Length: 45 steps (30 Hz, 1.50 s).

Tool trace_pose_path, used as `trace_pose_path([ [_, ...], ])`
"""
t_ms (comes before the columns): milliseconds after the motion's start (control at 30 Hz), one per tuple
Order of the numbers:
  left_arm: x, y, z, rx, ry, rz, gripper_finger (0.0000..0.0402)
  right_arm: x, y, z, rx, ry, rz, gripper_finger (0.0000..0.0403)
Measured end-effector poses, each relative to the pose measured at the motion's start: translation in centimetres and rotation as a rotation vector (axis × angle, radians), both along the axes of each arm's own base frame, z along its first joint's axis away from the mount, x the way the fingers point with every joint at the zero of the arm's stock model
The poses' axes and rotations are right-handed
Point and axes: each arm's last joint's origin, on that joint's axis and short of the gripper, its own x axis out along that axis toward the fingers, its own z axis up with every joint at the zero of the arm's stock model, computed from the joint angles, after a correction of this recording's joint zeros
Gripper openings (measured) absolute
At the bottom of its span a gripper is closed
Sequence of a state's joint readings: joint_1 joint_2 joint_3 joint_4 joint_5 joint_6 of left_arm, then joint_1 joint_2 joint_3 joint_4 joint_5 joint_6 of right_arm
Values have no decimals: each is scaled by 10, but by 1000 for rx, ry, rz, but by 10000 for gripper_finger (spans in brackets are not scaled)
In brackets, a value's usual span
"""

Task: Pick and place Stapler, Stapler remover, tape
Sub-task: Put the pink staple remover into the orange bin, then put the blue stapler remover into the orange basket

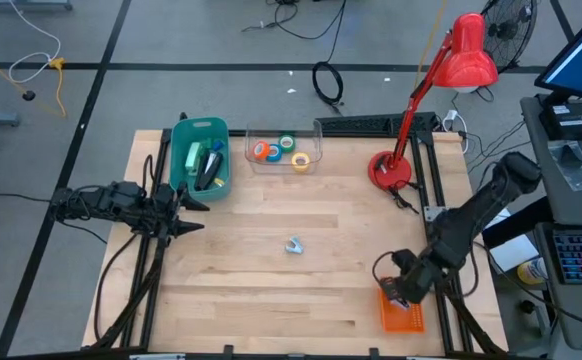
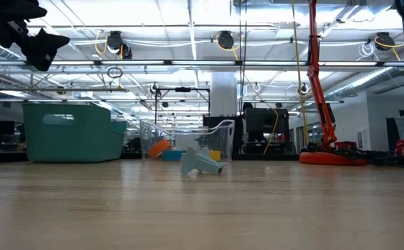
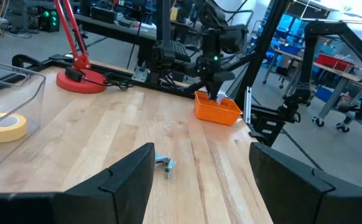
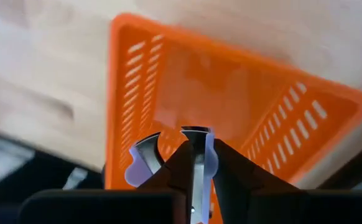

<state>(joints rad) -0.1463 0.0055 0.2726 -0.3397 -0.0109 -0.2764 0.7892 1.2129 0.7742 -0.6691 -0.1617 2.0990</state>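
On the table's left side, the green bin [image 1: 200,154] holds dark tools. Next to it, the clear tray [image 1: 284,149] holds the tape rolls [image 1: 280,151]. Another stapler remover [image 1: 293,245] lies alone mid-table. Far left, the left gripper [image 1: 188,213] waits, partly open and empty. Far right, over the orange basket [image 1: 402,314], the right gripper [image 4: 196,163] pinches a pale stapler remover [image 4: 145,158].
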Motion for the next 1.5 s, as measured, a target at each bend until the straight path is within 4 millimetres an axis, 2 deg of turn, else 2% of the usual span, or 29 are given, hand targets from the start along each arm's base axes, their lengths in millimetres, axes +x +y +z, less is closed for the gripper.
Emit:
trace_pose_path([
  [200,0,0,0,-1,0,12,267,-6,11,-16,-120,46,-99,30],
  [433,0,0,0,-18,2,18,267,-4,16,-31,-186,105,-134,43],
  [667,0,0,0,-21,2,18,267,-3,16,-34,-199,116,-137,39],
  [867,0,0,0,-24,3,18,267,-5,14,-35,-227,141,-144,65],
  [1200,0,0,0,-25,3,18,267,-5,14,-31,-200,119,-137,131],
  [1400,0,0,0,-25,3,17,267,-9,9,-13,-120,57,-140,133],
  [1500,0,0,0,-28,4,16,267,-9,8,-2,-69,-34,-147,126],
])
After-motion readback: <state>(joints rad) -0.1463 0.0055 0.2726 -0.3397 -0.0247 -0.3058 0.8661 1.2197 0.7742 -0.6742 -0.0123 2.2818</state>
